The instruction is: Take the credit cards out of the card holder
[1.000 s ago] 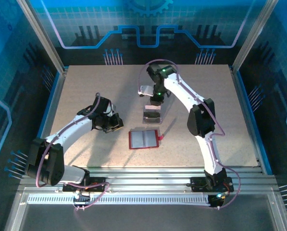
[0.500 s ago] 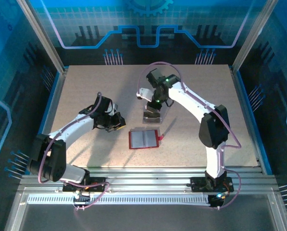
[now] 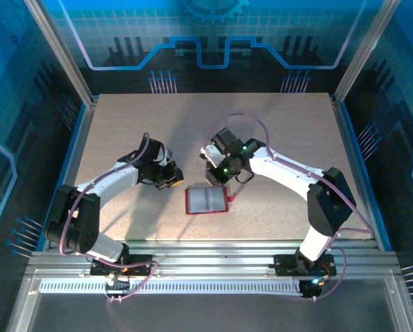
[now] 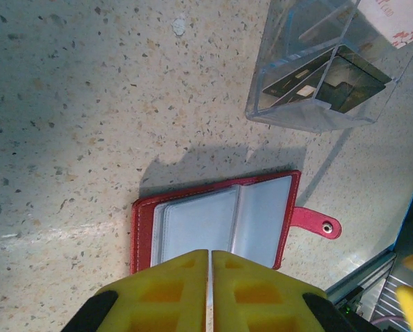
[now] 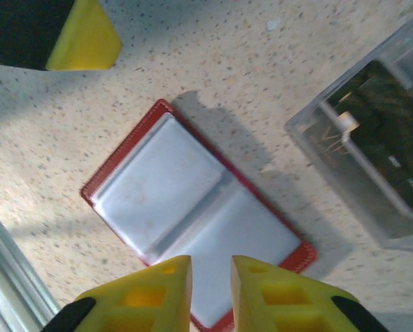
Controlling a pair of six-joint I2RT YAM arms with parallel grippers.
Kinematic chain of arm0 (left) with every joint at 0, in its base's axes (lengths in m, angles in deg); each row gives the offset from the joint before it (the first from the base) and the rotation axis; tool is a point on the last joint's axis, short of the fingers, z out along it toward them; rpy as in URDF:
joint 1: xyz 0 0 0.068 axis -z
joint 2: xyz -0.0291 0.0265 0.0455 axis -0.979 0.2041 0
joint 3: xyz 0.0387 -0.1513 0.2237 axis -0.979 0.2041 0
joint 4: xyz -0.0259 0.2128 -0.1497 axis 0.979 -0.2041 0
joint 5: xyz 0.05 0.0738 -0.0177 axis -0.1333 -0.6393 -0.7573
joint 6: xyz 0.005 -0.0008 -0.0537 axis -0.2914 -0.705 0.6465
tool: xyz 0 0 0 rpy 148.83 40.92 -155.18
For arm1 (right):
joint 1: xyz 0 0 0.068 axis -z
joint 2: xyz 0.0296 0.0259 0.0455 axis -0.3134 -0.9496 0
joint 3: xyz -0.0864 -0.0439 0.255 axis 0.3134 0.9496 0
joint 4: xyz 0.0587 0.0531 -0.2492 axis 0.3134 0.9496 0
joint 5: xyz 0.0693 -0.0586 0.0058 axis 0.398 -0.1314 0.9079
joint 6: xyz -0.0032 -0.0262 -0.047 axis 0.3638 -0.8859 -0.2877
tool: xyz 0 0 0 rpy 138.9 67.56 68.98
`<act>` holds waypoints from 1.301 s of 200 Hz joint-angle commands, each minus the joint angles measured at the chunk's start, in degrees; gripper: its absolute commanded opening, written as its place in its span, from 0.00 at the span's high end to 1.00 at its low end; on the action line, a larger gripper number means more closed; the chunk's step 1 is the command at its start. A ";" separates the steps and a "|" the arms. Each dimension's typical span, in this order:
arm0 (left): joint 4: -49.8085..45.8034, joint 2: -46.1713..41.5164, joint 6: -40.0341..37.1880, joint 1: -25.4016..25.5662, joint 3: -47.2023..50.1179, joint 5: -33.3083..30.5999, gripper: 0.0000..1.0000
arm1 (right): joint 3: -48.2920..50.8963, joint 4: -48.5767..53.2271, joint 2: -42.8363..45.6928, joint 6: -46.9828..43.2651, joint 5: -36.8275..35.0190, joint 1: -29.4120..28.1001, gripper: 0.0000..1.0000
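The card holder [image 3: 206,200] lies open and flat on the table, red outside and grey inside [image 4: 220,220], with its red tab [image 4: 315,223] sticking out. Its visible pockets look empty [image 5: 192,221]. Dark credit cards [image 4: 348,83] and a pale one [image 4: 400,21] sit inside a clear plastic box [image 5: 372,162] just beyond the holder. My left gripper [image 4: 211,277] hovers at the holder's left edge, shut with nothing in it. My right gripper [image 5: 211,277] hangs over the holder's far edge, its fingers slightly apart and empty.
The clear box [image 4: 317,104] stands close to the holder, under my right wrist in the top view. The metal rail [image 3: 213,252] of the table's near edge runs just in front of the holder. Blue panels wall the table on the sides.
My right arm has swung from above the clear box down toward the card holder. The left gripper has edged slightly toward the holder. Both grippers keep the same opening.
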 commanded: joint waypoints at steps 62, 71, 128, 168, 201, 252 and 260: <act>1.22 1.19 1.61 0.88 0.47 1.59 0.90 | 11.53 -15.00 5.32 26.87 8.89 -2.81 0.85; 1.18 1.33 1.59 0.91 0.38 1.63 0.90 | 11.79 -15.21 4.95 27.66 9.33 -2.99 0.86; 0.41 2.17 1.35 1.23 -0.15 1.59 0.91 | 9.88 -13.34 0.45 30.33 13.69 -3.51 0.88; 0.09 2.66 1.11 1.73 -0.05 1.99 0.90 | 9.46 -14.79 -2.30 31.72 15.09 -3.73 0.87; -0.11 3.73 0.75 2.27 0.21 2.96 0.91 | 9.47 -17.18 -4.54 33.35 17.27 -3.71 0.87; -2.27 6.17 -0.06 2.82 0.81 2.76 0.97 | 7.84 -18.00 -7.93 34.08 19.35 -4.31 0.86; -2.05 6.24 -0.13 2.99 1.15 3.00 0.98 | 7.40 -17.93 -8.56 33.97 19.79 -4.46 0.86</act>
